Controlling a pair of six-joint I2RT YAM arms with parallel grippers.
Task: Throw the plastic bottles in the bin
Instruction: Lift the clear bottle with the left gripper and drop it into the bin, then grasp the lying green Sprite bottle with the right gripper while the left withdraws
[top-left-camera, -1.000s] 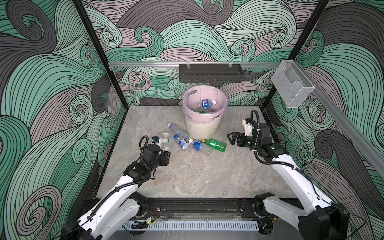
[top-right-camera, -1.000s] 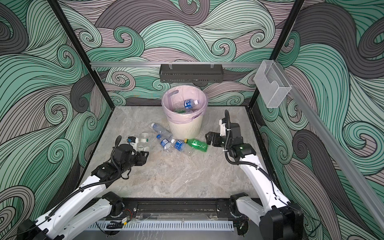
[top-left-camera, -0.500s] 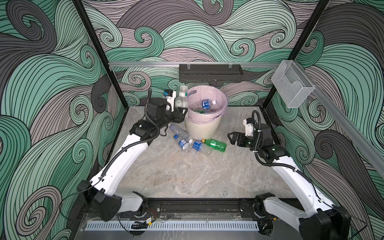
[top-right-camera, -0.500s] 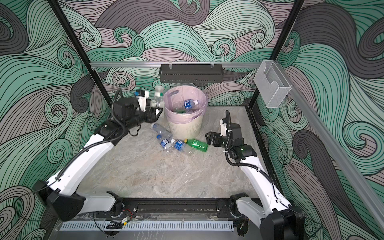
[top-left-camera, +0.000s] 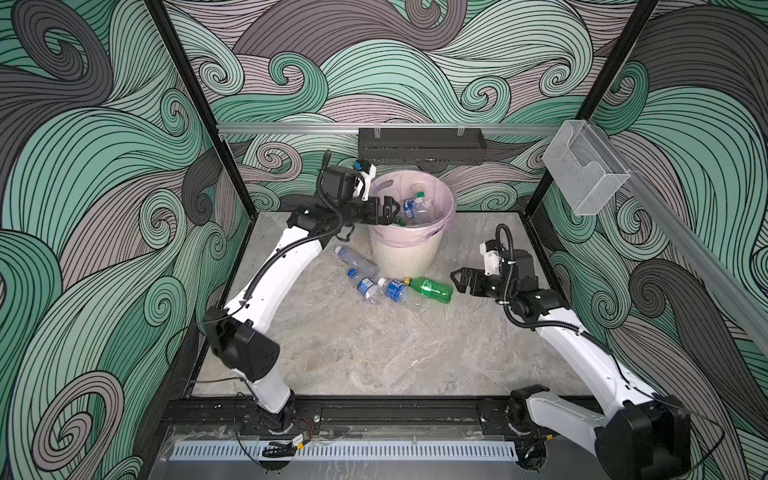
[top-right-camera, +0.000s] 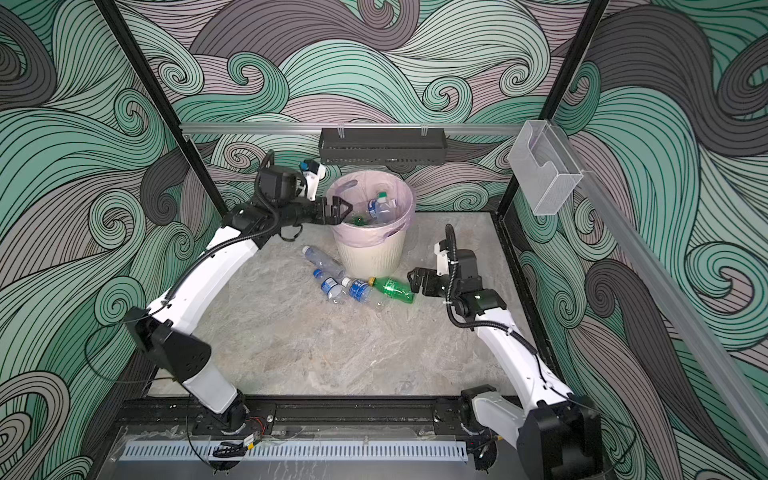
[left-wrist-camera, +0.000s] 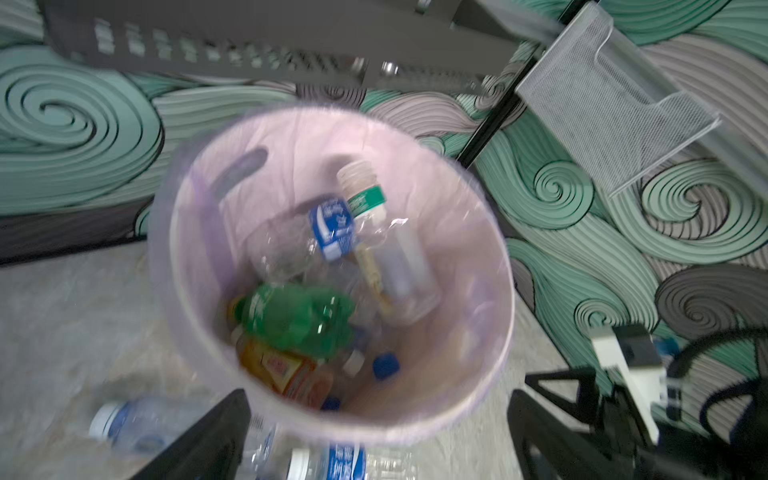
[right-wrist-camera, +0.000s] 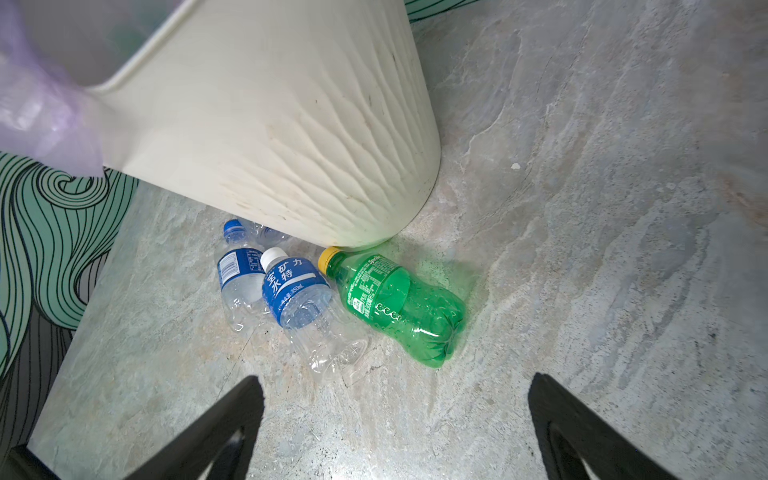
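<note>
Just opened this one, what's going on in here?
A two-arm robot is filling the bin. The left gripper hangs open over its rim, holding nothing; several plastic bottles lie inside. The right gripper is open too, low beside the green bottle on the table, with nothing in its jaws. Three clear bottles lie next to that one at the bin's base.

Black perforated metal tray (top-left-camera: 422, 145) hung from silver back rail (top-left-camera: 291, 129); wire-mesh basket (top-left-camera: 584, 166) was mounted at right; grey marbled tabletop (top-left-camera: 374, 345); green swirl-patterned walls (top-left-camera: 374, 62).
</note>
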